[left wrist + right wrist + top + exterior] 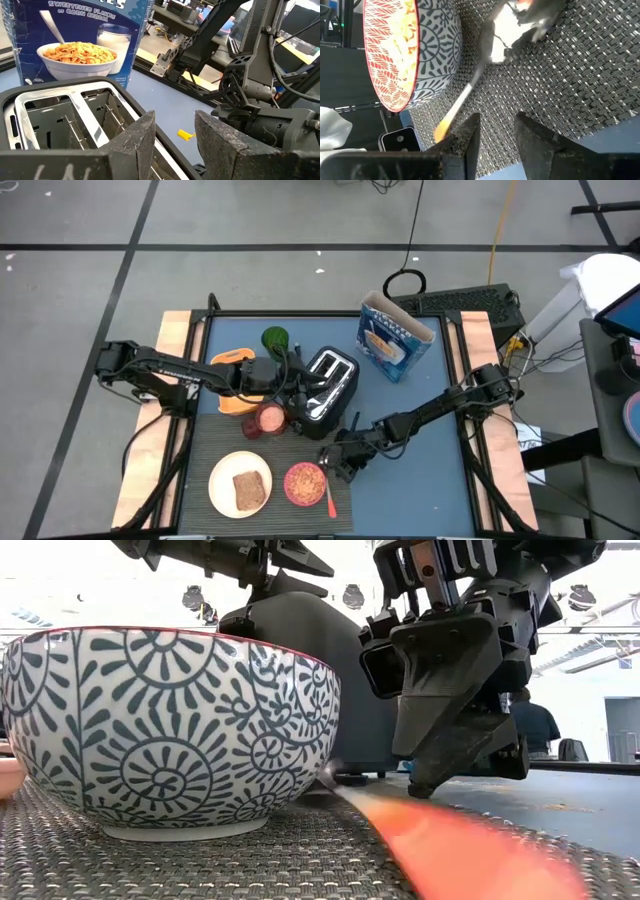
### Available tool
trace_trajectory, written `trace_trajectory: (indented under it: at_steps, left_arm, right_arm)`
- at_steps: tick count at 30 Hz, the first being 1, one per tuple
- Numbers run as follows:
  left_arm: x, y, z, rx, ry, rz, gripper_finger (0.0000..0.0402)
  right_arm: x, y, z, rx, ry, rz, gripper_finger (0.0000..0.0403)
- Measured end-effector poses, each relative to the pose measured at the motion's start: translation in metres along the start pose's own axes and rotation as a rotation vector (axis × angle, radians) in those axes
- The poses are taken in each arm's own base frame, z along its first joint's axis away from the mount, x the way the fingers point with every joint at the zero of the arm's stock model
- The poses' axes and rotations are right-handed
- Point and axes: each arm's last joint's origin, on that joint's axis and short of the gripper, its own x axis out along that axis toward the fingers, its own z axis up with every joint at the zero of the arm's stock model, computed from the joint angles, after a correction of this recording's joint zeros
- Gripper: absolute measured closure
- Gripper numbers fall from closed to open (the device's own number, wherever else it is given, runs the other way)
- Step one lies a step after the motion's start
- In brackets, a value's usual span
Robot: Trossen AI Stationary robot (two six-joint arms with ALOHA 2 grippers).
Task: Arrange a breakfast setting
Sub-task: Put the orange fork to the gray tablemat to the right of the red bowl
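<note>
Metal spoon (329,492), red-handled, thin, slippery: best pinched mid-handle, at bowl's (304,484) 3 o'clock; right end effector (335,463) open, empty.

On the table: one plate (225,480) with one toast slice (250,489), one cereal bowl (304,484), one spoon (329,491) just below the right gripper (333,464), one toaster (327,385), one cereal box (394,338), one orange container (233,380), two arms.
</note>
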Motion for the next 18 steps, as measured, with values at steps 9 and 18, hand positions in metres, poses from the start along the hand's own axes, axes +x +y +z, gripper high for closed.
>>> trace_trajectory:
  at_steps: [9,18]
  left_arm:
    - [0.0,0.0,0.0,-0.001,0.0,0.0,0.0259]
    - [0.0,0.0,0.0,-0.003,0.0,0.0,0.0259]
  right_arm:
    - [0.0,0.0001,0.0,-0.008,-0.001,0.001,0.0289]
    - [-0.0002,0.0032,0.0034,-0.014,-0.086,0.011,0.0289]
